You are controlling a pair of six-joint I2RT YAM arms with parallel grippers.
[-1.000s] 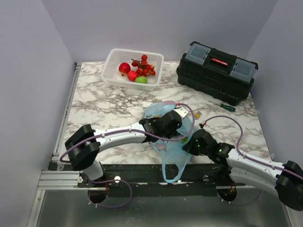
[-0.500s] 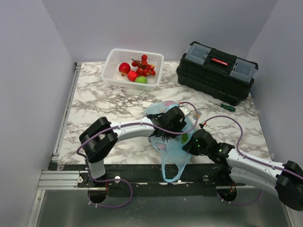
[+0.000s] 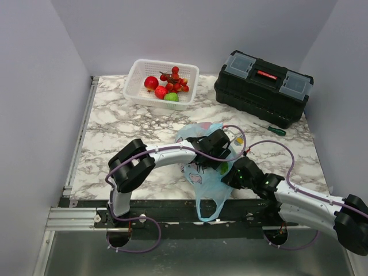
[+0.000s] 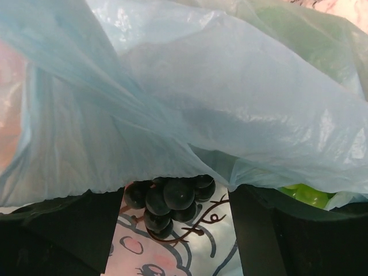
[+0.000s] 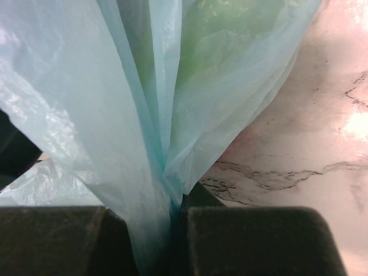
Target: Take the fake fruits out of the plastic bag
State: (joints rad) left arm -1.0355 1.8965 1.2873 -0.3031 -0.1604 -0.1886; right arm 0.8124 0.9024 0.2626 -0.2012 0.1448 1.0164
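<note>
The light-blue plastic bag (image 3: 202, 172) lies crumpled near the table's front edge, one handle hanging over it. My left gripper (image 3: 210, 154) reaches into its mouth. In the left wrist view it (image 4: 175, 230) stands open, and a dark, grape-like fake fruit cluster (image 4: 170, 198) lies between the fingers on the printed film without touching either one. A green fruit (image 4: 305, 194) shows under the film at the right, and also (image 3: 223, 168) from above. My right gripper (image 3: 237, 174) is shut on a gathered fold of the bag (image 5: 155, 190).
A white lattice basket (image 3: 136, 75) at the back holds red fruits (image 3: 172, 80) and a light-green one (image 3: 171, 97). A black toolbox (image 3: 263, 86) stands at the back right, with a green-handled screwdriver (image 3: 271, 129) in front of it.
My left gripper has opened and slid rightward, deeper into the bag's mouth, its arm swinging along. The right gripper has kept its hold and not moved.
</note>
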